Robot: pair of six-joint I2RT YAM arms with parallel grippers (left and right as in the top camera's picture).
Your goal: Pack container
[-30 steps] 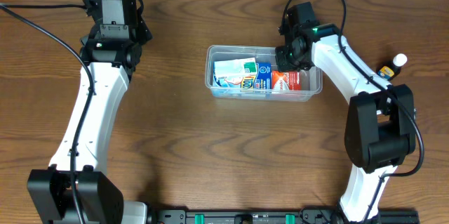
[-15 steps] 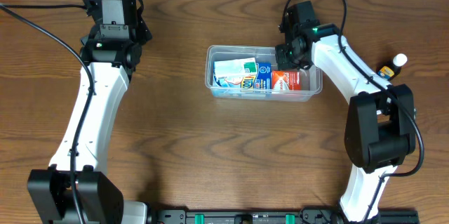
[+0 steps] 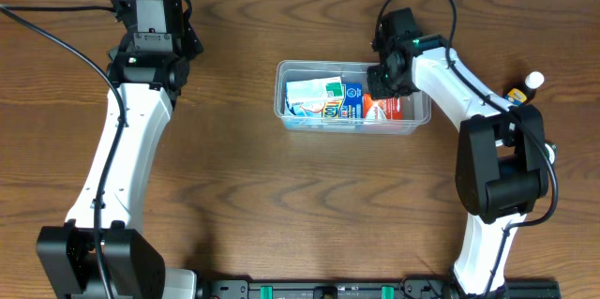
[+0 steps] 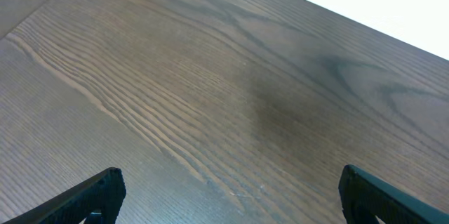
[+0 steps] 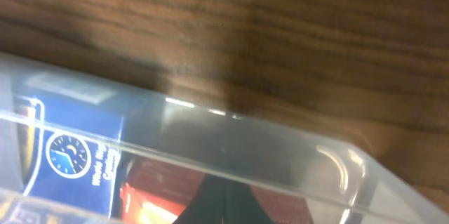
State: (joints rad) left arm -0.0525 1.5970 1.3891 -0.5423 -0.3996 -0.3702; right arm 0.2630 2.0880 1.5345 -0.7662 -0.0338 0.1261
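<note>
Clear container, boxes inside

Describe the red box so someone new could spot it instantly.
Look at the clear container at mid-table, packed with small boxes. The red box lies at the end nearest the right hand. It is the only red one; the blue box beside it and the white box beyond are not.

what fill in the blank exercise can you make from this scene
1. In the overhead view, the clear container holds a red box at its ___ end.
2. The blue box lies ___ the red box and the white-and-green box.
3. The left gripper has its jaws ___ over the wooden table.
4. The right gripper hangs above one end of the ___.

Missing words: right; between; open; container
</note>
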